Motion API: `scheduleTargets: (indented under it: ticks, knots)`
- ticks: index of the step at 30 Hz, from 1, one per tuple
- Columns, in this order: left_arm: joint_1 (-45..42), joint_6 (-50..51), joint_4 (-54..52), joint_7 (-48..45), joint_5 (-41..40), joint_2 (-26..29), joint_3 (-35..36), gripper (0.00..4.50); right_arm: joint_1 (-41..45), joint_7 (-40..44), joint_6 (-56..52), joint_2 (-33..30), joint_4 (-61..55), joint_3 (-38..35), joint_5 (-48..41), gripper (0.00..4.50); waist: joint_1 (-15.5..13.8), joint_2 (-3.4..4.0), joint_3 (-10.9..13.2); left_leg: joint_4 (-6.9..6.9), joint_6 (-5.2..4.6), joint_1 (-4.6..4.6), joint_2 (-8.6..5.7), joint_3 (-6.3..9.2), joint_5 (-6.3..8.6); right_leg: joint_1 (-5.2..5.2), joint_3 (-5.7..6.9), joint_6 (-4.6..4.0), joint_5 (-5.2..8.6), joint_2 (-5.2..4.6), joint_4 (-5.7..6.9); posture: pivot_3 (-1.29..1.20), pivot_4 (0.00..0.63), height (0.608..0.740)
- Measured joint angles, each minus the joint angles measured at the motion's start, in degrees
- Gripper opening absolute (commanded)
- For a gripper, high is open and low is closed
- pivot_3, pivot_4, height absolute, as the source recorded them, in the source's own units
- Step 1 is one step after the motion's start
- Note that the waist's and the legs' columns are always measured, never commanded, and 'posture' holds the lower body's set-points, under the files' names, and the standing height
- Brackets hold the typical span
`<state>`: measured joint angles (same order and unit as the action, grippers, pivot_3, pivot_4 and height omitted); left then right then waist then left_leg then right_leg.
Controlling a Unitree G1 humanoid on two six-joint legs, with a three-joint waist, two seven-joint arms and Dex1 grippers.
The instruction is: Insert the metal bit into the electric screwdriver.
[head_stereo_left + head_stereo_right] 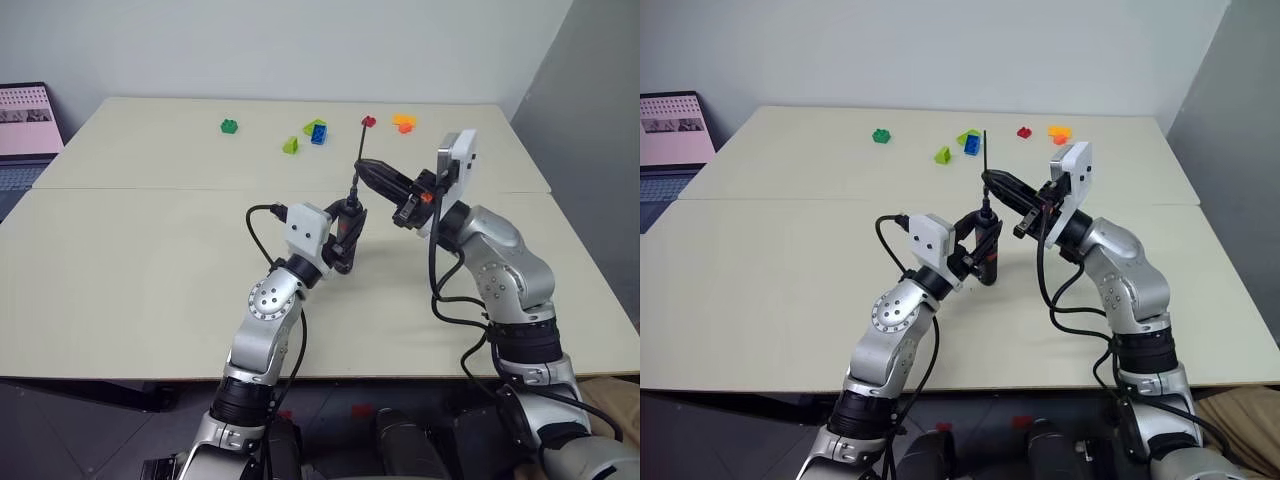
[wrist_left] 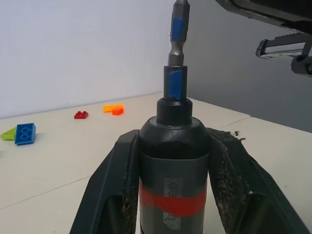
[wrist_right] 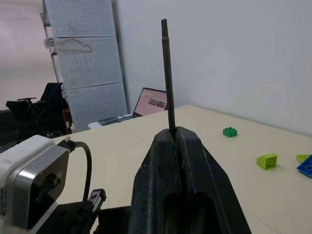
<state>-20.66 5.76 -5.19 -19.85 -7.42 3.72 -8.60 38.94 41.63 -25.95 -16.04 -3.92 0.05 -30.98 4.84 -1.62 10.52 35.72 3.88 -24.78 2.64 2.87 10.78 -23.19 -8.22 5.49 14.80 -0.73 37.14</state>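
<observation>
I see the electric screwdriver (image 2: 173, 170) clamped upright between the left gripper (image 1: 345, 235)'s two black fingers (image 2: 114, 190), over the middle of the cream table (image 1: 130, 260). Its lower body is cut off in the left wrist view; what shows is a smooth dark cylinder with a red band, narrowing to a collar. A short hex stub with blue marks stands out of that collar — its top runs out of view there, so I cannot tell its full length.

Just above and to the right of the screwdriver, the right gripper (image 1: 368, 170) has its fingers pressed together on the metal bit (image 3: 168, 73), a thin dull grey rod that rises straight out of the fingertips. In the head views the rod's lower end comes down near the screwdriver's collar, but whether they touch is too small to make out.

Beyond the screwdriver, toward the table's far edge, lie small plastic bricks (image 1: 318, 132) — green, blue, red, orange. Far left of it, a laptop (image 1: 25, 125) is partly cut off.
</observation>
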Motion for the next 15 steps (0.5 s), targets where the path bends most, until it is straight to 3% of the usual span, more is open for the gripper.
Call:
scheduleTargets:
  ticks: [15]
  knots:
    - [0.1, -0.2, -0.2, -0.9, -0.1, 0.4, -0.1, 1.64, 7.0, 9.9, -8.3, -7.1, 5.8, 0.3, -2.3, 0.0, 0.0, 0.0, 0.0, -0.01, 0.0, -0.01, 0.0, -0.01, 0.0, 0.01, 0.0, 0.0, 0.0, -0.01, -0.06, 0.0, 0.15, 0.74]
